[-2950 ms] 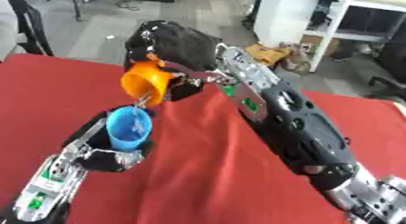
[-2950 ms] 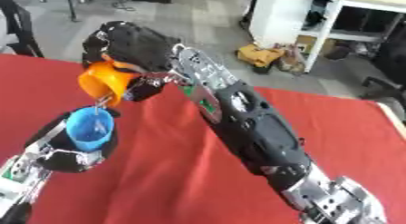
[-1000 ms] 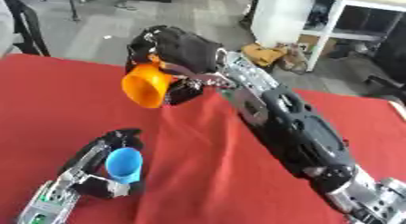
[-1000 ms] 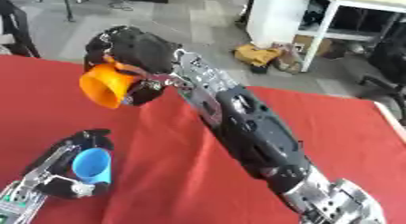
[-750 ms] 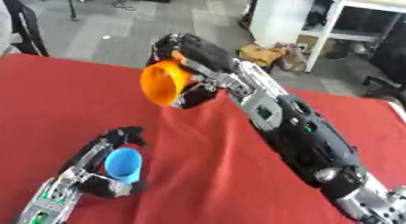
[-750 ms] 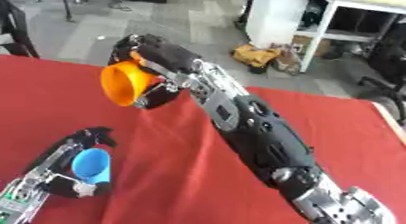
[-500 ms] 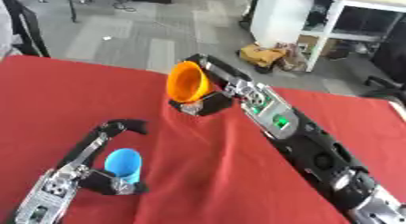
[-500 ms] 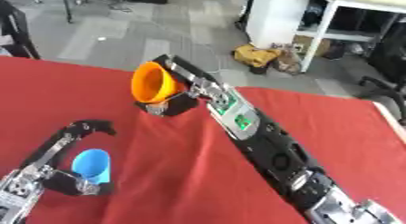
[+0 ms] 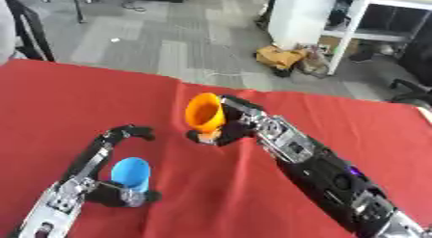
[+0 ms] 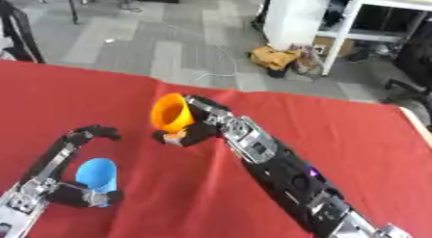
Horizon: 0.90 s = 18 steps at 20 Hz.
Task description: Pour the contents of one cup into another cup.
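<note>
Two cups now well apart, right hand (image 9: 221,134) curling round orange cup (image 9: 204,113), lowering it mid-frame over red worktop (image 9: 50,97), left hand (image 9: 101,184) loosening around blue cup (image 9: 131,173) at lower left.

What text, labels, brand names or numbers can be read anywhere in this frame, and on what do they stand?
No readable text in either view.
Orange cup, in the right hand: plain, no marking visible.
Blue cup, at the left hand: plain, no marking visible.
Red tablecloth: no print.
Right forearm: a pale patch that could be a label, too blurred to read.
Clutter on the floor beyond the table: too blurred to read.
</note>
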Each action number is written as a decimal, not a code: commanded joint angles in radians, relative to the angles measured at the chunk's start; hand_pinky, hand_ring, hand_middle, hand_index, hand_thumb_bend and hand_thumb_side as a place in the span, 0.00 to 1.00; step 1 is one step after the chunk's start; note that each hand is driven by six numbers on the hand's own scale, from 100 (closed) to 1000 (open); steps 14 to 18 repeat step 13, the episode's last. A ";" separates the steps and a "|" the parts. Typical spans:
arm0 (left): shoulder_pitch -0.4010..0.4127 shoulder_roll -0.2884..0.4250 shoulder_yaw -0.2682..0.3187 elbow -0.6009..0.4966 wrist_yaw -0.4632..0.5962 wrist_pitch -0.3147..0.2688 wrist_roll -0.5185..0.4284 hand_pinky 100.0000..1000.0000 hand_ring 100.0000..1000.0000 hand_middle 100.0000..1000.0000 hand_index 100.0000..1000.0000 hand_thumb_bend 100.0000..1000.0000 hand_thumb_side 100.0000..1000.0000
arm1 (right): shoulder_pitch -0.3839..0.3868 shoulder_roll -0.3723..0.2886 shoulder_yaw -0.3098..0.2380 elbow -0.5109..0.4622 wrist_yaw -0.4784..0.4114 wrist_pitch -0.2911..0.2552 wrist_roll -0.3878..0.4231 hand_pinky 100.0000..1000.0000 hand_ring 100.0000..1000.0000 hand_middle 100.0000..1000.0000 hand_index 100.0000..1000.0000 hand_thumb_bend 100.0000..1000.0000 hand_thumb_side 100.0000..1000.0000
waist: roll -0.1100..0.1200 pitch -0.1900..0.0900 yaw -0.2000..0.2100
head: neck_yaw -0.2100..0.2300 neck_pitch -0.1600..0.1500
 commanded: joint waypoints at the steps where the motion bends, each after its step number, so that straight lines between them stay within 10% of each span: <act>1: -0.013 -0.001 -0.002 -0.003 -0.022 -0.003 0.029 0.85 0.71 0.62 0.86 0.74 0.04 | -0.019 -0.014 -0.016 -0.011 -0.021 -0.021 0.050 0.65 0.64 0.59 0.76 0.58 0.00 | 0.008 -0.013 0.001 | -0.003 -0.007; 4: -0.013 -0.002 -0.003 0.000 -0.031 -0.004 0.041 0.85 0.71 0.62 0.86 0.74 0.03 | -0.020 -0.017 -0.024 -0.025 -0.005 -0.063 0.075 0.72 0.73 0.73 0.85 0.68 0.02 | 0.008 -0.013 0.002 | -0.002 -0.008; 18: -0.012 0.000 -0.002 0.000 -0.039 -0.005 0.049 0.84 0.70 0.61 0.86 0.74 0.03 | -0.017 -0.025 -0.048 -0.058 0.004 -0.105 0.047 0.73 0.72 0.74 0.88 0.70 0.03 | 0.010 -0.013 0.000 | -0.001 -0.007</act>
